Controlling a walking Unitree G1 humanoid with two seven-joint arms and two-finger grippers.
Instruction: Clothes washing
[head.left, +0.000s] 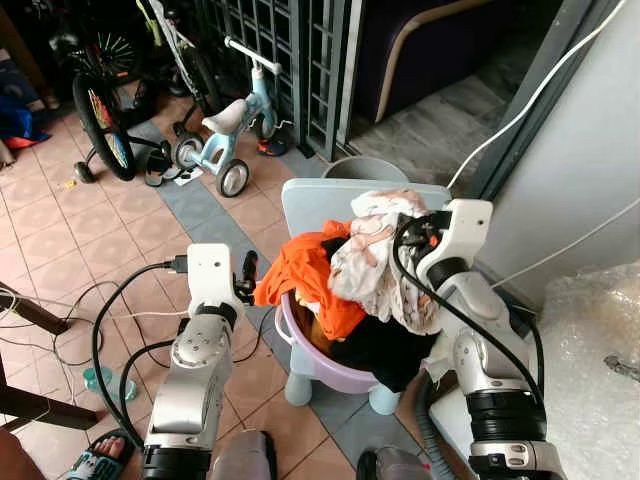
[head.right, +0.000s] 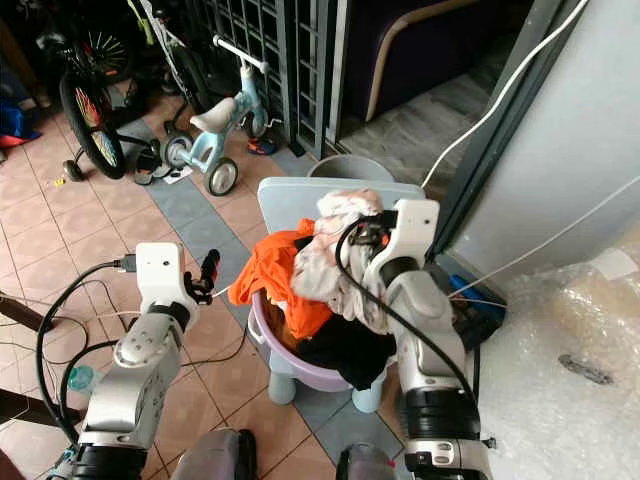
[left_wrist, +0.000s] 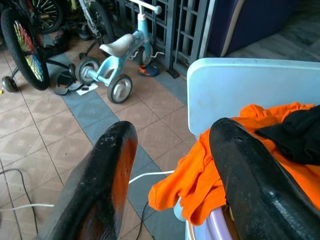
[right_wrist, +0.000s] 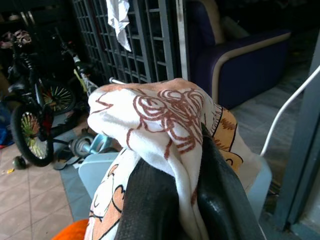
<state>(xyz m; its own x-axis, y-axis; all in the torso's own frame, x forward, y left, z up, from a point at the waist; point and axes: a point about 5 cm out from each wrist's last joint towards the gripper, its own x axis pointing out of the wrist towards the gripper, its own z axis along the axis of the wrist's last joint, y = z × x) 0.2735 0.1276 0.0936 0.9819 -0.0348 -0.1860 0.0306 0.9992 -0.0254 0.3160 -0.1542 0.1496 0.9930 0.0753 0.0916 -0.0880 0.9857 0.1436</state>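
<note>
at the far left we see a bicycle wheel (head.left: 100, 125) with coloured spokes, its frame cut off by the picture's edge, and beside it a pale blue child's trike (head.left: 228, 130) standing on the tiled floor (head.left: 60, 250) in front of a dark metal grille (head.left: 290, 50). cables (head.left: 110, 320) trail over the tiles near our left arm. our left pincer (left_wrist: 170, 175) hovers released, its two black fingers (left_wrist: 105, 185) spread apart just beside the orange garment (head.left: 310, 275), not touching it. that garment hangs over the rim of a purple basin (head.left: 340, 372), which sits on a pale blue child's chair (head.left: 330, 200); the basin is mostly buried under clothes, and a black garment (head.left: 385, 345) spills over its near side. our right pincer (right_wrist: 187, 200) is raised above the heap, clenched on a white printed cloth (right_wrist: 160, 115) that drapes over the fingers and hides their tips. a grey bucket (head.left: 365, 168) peeks out behind the chair. at far right, white cords (head.left: 530, 100) run along a grey wall, above crinkled plastic wrap (head.left: 600, 350).
</note>
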